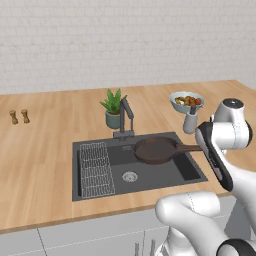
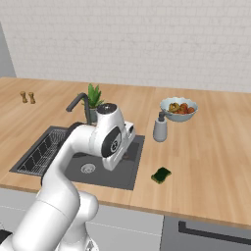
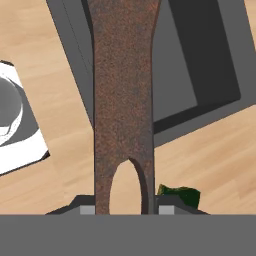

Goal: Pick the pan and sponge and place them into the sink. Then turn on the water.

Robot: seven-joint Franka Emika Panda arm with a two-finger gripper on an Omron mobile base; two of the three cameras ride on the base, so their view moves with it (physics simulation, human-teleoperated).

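The dark brown pan (image 1: 155, 150) is over the back right part of the dark grey sink (image 1: 76, 170), about level with the rim. Its long handle (image 3: 122, 100) reaches right across the sink's edge. My gripper (image 3: 125, 209) is shut on the end of that handle, one fingertip (image 3: 165, 210) on each side. The green sponge (image 2: 161, 175) lies on the wooden counter just right of the sink's front right corner and peeks out beside the handle (image 3: 182, 196). The angular faucet (image 1: 126, 117) stands behind the basin with no stream running.
A wire rack (image 1: 95, 170) fills the sink's left side, with the round drain (image 1: 129, 176) in the middle. A potted plant (image 1: 113, 107) stands behind the faucet. A soap dispenser (image 1: 190, 121) and fruit bowl (image 1: 186, 101) are at the back right. Two small shakers (image 1: 19, 116) stand far left.
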